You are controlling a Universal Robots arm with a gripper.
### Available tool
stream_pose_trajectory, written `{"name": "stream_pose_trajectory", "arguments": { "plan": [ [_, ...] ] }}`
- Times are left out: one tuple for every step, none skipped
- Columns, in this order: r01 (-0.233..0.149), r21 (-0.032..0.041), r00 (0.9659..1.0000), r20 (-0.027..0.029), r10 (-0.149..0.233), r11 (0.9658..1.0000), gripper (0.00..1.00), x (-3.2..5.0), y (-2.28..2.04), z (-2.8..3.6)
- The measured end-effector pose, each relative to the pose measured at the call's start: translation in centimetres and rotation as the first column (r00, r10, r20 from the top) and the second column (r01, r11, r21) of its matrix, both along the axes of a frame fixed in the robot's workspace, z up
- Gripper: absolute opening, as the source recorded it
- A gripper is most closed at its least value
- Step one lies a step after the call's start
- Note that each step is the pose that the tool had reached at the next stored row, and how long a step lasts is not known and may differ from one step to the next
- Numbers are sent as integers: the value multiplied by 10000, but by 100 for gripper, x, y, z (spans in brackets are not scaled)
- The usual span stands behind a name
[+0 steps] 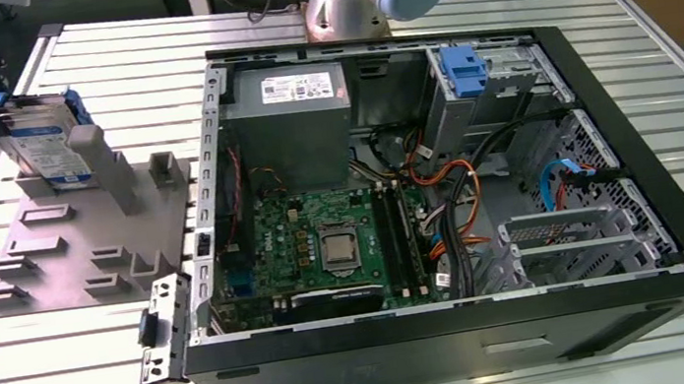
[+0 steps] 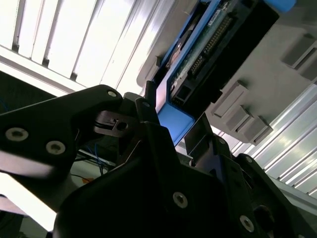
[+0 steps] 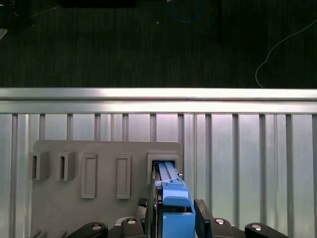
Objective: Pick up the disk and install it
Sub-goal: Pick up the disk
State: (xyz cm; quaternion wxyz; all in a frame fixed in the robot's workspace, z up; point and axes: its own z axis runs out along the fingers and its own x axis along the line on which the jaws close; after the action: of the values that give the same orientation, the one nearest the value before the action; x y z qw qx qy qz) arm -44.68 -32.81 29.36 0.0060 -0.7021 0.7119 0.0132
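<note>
Slatted counter carrying an open case, motherboard inside, beside a grey slotted plate. The disk stands upright in a corner slot of the plate, apart from the case. The gripper is part open around the disk's blue bracket.

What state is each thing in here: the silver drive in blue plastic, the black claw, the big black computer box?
Silver-grey rectangular disk in blue plastic bracket: upright in a slot of the grey holder plate, not yet gripped.
Black gripper: part open around the disk.
Black metal computer case: lying on its side, open.
</note>
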Motion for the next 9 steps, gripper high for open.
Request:
{"name": "stream_pose_trajectory", "arguments": {
  "plan": [
    [0,0,10000,-2,0,10000,49,0,0,-9],
    [0,0,10000,-4,0,10000,49,0,0,-16],
    [0,-1,10000,-6,0,10000,49,0,0,-17],
    [0,-1,10000,-7,0,10000,49,0,0,-17],
    [0,-1,10000,-7,0,10000,49,0,0,-17],
    [0,0,10000,-7,0,10000,49,0,0,-17],
    [0,0,10000,-5,0,10000,49,0,0,-18],
    [0,0,10000,-5,0,10000,49,0,0,-18],
    [0,1,10000,-4,0,10000,49,-1,-1,-19]
  ]
}}
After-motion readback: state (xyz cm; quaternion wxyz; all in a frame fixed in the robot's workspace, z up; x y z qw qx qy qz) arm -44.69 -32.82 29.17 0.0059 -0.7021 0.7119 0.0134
